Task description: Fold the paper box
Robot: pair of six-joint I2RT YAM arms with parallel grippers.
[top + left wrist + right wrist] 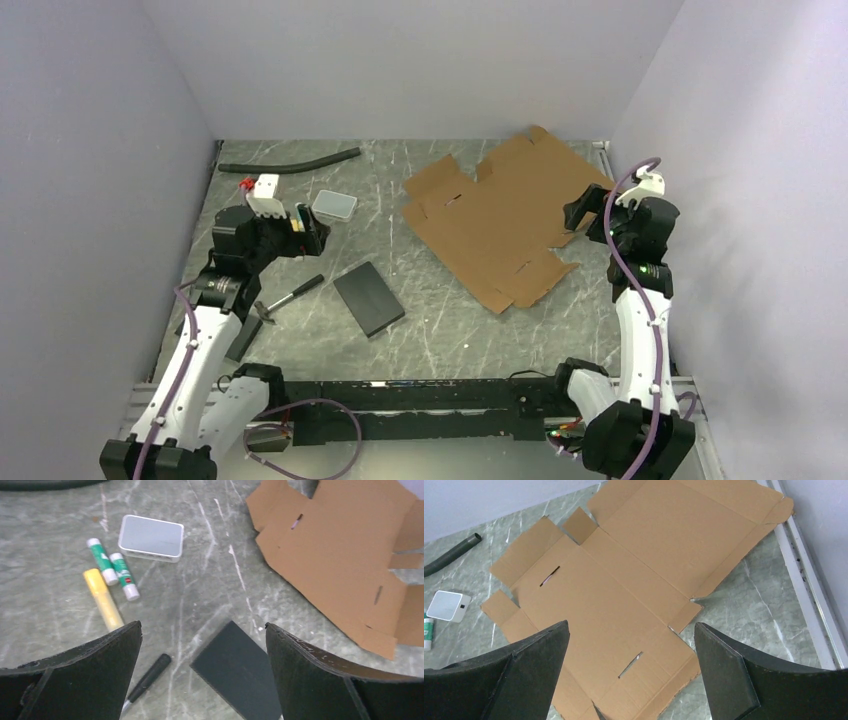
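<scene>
Now: box (500,220) lies flat and unfolded on the table (440,320), far right part, brown sheet with flaps spread and slots showing. One far flap reaches close to the back wall. No panel is raised yet.

Right hand (580,212) sits over the sheet's right edge. From my wrist view its fingers stand wide apart with nothing between them, only cardboard below.

Left hand (308,226) is on the left side, well apart from the box. It is spread just as wide and empty, and its wrist view looks down on bare table and loose items.

Loose items on the left:
- black slab (368,298), flat, nearer the middle
- white case (334,205), beyond the slab
- two glue sticks (112,567) side by side, yellow marker (102,597) just beside them
- black-handled tool (295,290) left of the slab
- black hose (290,160) along the far edge
</scene>
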